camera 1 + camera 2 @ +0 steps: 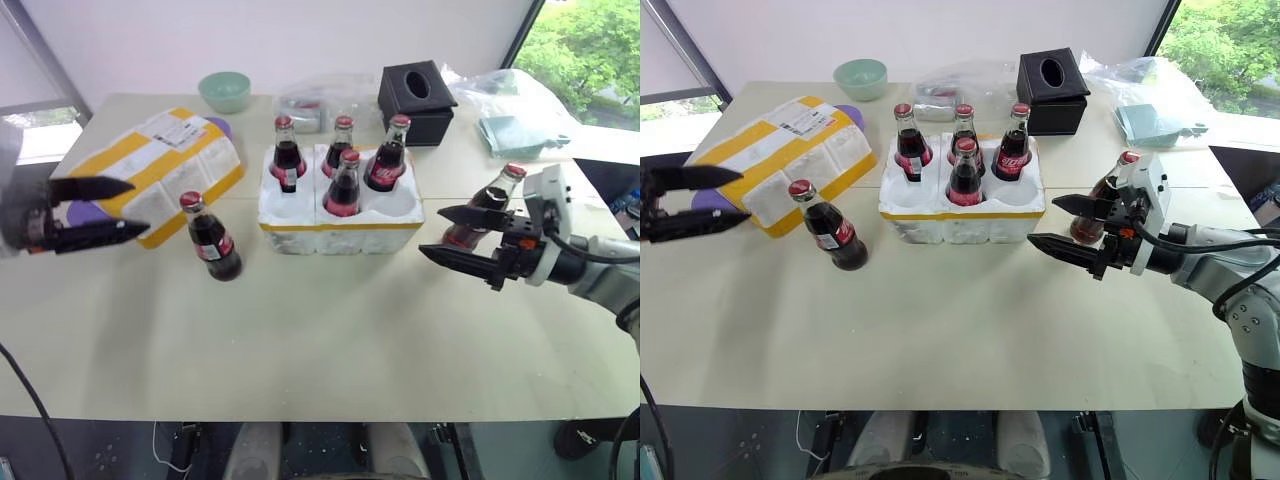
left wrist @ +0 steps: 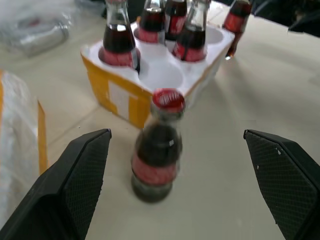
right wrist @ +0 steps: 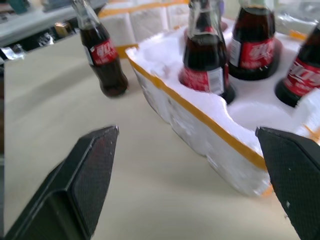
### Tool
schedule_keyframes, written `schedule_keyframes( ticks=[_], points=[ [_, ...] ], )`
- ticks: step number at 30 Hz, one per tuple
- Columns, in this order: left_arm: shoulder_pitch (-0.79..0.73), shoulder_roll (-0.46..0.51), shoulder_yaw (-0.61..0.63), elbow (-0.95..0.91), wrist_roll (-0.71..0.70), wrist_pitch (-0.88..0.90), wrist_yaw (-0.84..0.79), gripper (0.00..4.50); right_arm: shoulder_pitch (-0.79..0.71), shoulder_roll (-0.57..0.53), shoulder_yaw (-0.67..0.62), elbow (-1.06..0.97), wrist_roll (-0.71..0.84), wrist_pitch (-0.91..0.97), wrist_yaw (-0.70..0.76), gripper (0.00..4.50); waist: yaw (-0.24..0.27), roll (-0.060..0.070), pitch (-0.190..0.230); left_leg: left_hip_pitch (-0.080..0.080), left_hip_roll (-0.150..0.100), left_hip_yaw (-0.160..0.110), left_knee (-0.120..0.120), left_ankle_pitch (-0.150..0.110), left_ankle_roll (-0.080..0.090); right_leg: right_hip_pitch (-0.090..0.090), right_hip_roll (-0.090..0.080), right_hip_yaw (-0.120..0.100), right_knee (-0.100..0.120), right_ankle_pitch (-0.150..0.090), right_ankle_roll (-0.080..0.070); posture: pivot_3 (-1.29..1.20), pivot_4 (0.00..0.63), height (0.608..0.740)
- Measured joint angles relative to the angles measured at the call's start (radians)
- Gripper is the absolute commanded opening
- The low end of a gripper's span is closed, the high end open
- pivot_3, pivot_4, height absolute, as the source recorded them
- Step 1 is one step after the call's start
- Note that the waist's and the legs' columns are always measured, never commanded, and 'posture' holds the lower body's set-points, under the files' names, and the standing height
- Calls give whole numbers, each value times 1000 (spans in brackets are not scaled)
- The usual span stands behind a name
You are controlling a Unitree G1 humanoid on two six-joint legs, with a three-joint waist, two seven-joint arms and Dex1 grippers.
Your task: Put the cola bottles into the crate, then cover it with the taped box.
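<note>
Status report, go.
Both grippers open, empty: left gripper, right gripper. Four cola bottles in crate; two on table. Taped box aside. Nothing blocking.

The right claw (image 1: 452, 233) is covering the lower half of the cola bottle (image 1: 492, 205) standing behind it, so its label is only partly showing. The left arm is running off the picture's edge behind the left claw (image 1: 128, 208). The clear plastic bags (image 1: 312, 100) behind the crate (image 1: 340, 225) are hiding contents too small to make out.
</note>
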Motion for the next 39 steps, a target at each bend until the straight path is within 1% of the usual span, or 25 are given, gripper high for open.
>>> schedule_keyframes(
  ticks=[2,7,12,19,26,30,39],
  points=[
    [58,-16,27,-40,0,-25,11,4441,0,0,1,0,0,1,1,4500,-1,0,0,0,0,0,0,0,0,0,0,0,-1,0,0,0,150,739],
    [159,-110,41,-139,2,-83,89,4441,-1,0,1,2,1,6,2,4500,-4,0,0,0,0,1,-1,0,0,-1,0,0,0,0,0,0,150,739],
    [183,-170,-34,-173,45,-183,170,4441,-1,0,1,4,0,7,3,4500,-4,0,0,0,0,1,-1,0,0,-1,0,0,0,0,0,0,150,739],
    [158,-203,-136,-144,91,-261,244,4441,-1,0,1,6,0,13,1,4500,-4,0,0,0,0,1,-1,0,0,-1,1,0,0,0,0,0,150,739],
    [85,-293,-255,-90,136,-283,348,4441,-1,1,-2,4,2,16,-12,4500,-3,0,0,0,0,1,0,0,0,0,1,0,1,1,0,0,150,739],
    [74,-309,-304,-67,158,-298,371,4441,-1,1,-12,0,8,21,-21,4500,-6,0,0,0,0,1,0,0,0,0,1,1,1,1,0,0,150,739],
    [41,-335,-349,-11,179,-301,399,4441,-1,0,-17,-1,25,28,-33,4500,-4,0,0,0,0,1,0,0,0,0,1,1,1,1,0,0,150,739]
  ],
)
